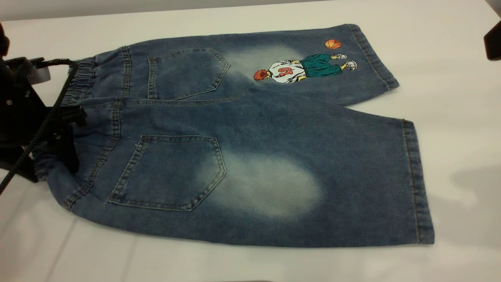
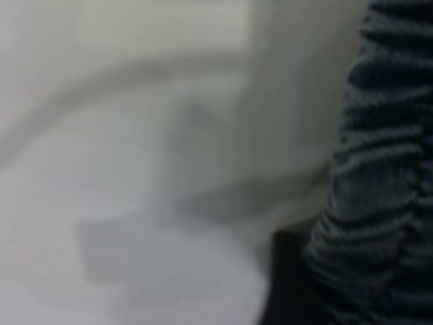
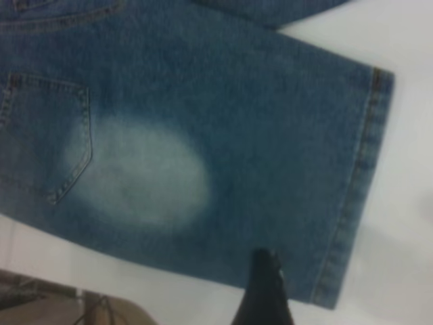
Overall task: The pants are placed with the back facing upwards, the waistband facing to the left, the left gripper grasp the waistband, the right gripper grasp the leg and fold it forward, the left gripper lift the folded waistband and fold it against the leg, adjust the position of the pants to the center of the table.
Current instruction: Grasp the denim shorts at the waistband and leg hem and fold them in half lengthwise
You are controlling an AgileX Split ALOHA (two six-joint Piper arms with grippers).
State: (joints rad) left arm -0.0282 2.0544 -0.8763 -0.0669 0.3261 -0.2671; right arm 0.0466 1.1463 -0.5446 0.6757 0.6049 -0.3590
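Note:
The pants (image 1: pixel 250 129) lie flat on the white table (image 1: pixel 450 86), back pockets up, with the gathered waistband (image 1: pixel 84 78) at the left. My left gripper (image 1: pixel 68 137) sits on the near half of the waistband, black against the denim. Its wrist view shows the ruffled waistband (image 2: pixel 385 169) very close, beside a black part of the gripper (image 2: pixel 291 284). The plain leg (image 1: pixel 313 176) with the pale oval lies nearest; the cartoon leg (image 1: pixel 305 68) lies behind it. My right gripper (image 1: pixel 493 41) hangs at the far right, off the cloth. In its wrist view the right gripper (image 3: pixel 265 288) is above the leg (image 3: pixel 270 135), near the hem.
White table (image 3: pixel 406 223) lies bare beyond the leg hems to the right and in front of the pants. The right wrist view catches the table's near edge with brownish floor (image 3: pixel 67 305) past it.

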